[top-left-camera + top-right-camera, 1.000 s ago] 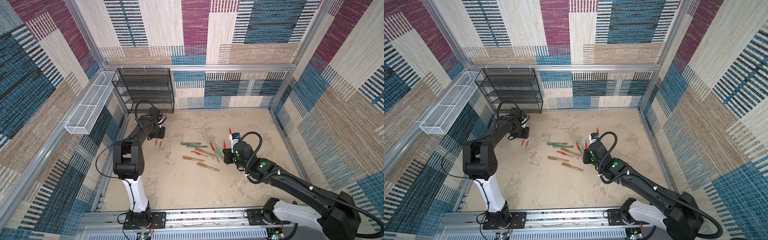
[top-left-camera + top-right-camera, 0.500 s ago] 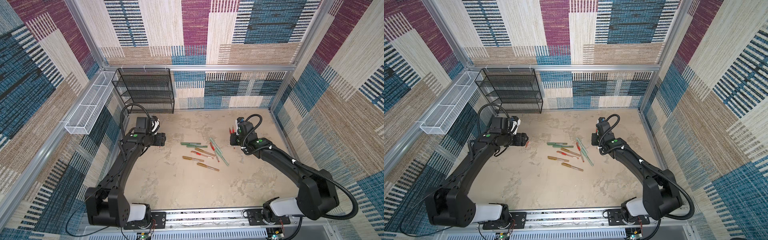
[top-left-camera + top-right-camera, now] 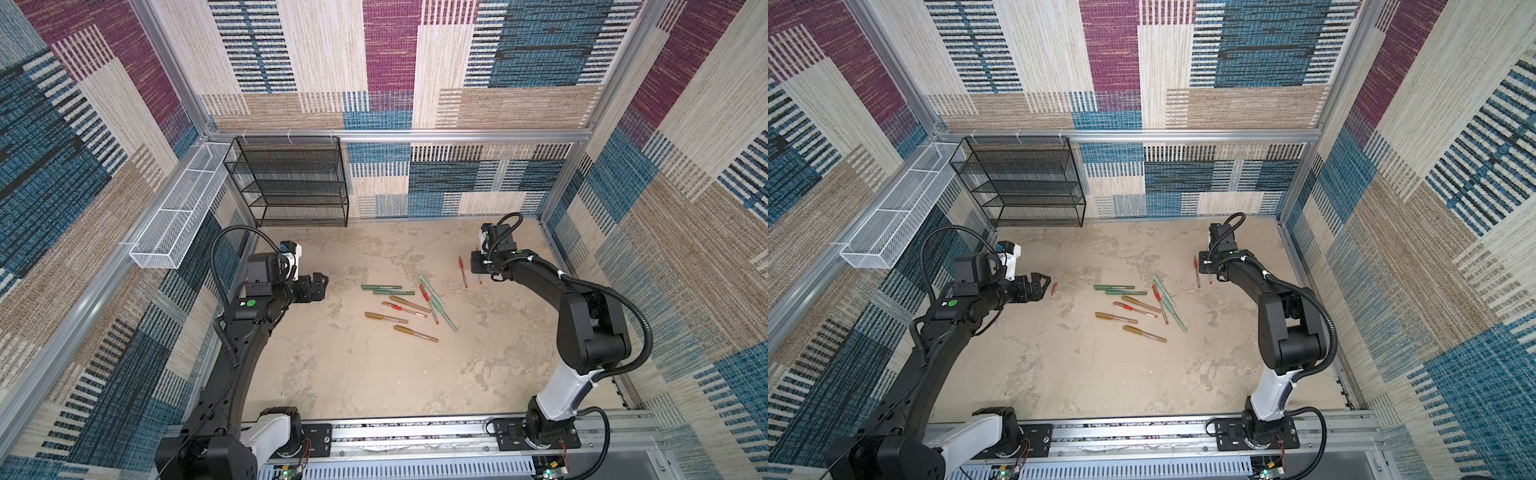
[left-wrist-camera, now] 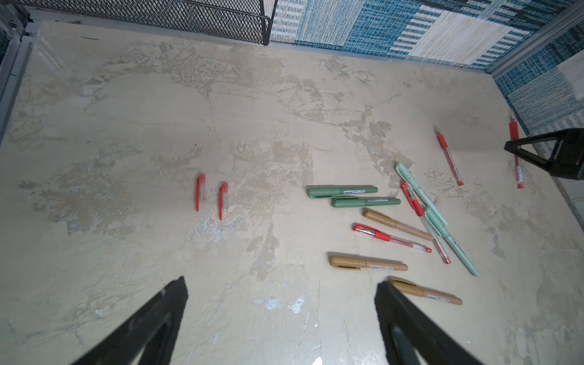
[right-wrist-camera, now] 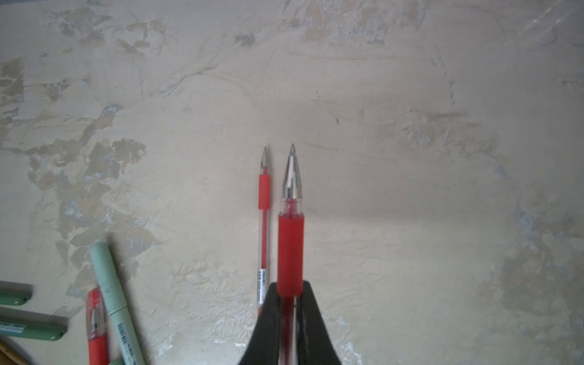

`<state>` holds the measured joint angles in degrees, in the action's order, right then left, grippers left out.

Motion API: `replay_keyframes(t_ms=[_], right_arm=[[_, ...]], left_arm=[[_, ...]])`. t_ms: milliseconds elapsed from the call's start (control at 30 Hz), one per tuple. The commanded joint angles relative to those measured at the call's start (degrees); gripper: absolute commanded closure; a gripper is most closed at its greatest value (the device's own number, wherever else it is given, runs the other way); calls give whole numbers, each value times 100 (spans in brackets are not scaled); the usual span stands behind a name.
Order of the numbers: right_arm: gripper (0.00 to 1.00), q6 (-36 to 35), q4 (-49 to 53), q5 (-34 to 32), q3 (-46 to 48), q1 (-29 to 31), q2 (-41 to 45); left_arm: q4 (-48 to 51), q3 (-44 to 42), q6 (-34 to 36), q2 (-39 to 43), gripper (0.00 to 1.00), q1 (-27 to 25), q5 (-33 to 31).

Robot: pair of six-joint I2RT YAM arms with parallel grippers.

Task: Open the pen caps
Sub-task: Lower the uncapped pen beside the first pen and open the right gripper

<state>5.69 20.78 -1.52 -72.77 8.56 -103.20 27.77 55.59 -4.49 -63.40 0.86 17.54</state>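
Plainly, right jaws pinch an uncapped red pen; left jaws gape wide, seemingly empty.

The worktop is beige, mottled with darker patches. A black mesh rack stands in its far left corner. Left of the middle a red cap and a second cap lie parallel, just beside each other, not touching. In the middle lies a loose cluster of pens: two green markers side by side, three gold markers spread nearer the front, two mint markers overlapping lengthwise, and two capped red pens, one touching the mint pair. Right of the cluster an uncapped red pen lies alone.
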Motion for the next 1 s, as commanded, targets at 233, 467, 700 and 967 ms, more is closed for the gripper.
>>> replay_keyframes(t_ms=[233,467,700,967], right_arm=[[92,-111,-14,659,-604,-101,-1058],[90,-118,12,531,-809,-117,-1435],[81,-84,-8,423,-826,-154,-1563],[76,64,27,576,-762,-170,-1214]], left_arm=[[-137,55,-67,38,2,71,178],[-182,31,-47,17,2,98,204],[-217,4,-4,21,2,122,188],[-188,42,7,16,2,160,156]])
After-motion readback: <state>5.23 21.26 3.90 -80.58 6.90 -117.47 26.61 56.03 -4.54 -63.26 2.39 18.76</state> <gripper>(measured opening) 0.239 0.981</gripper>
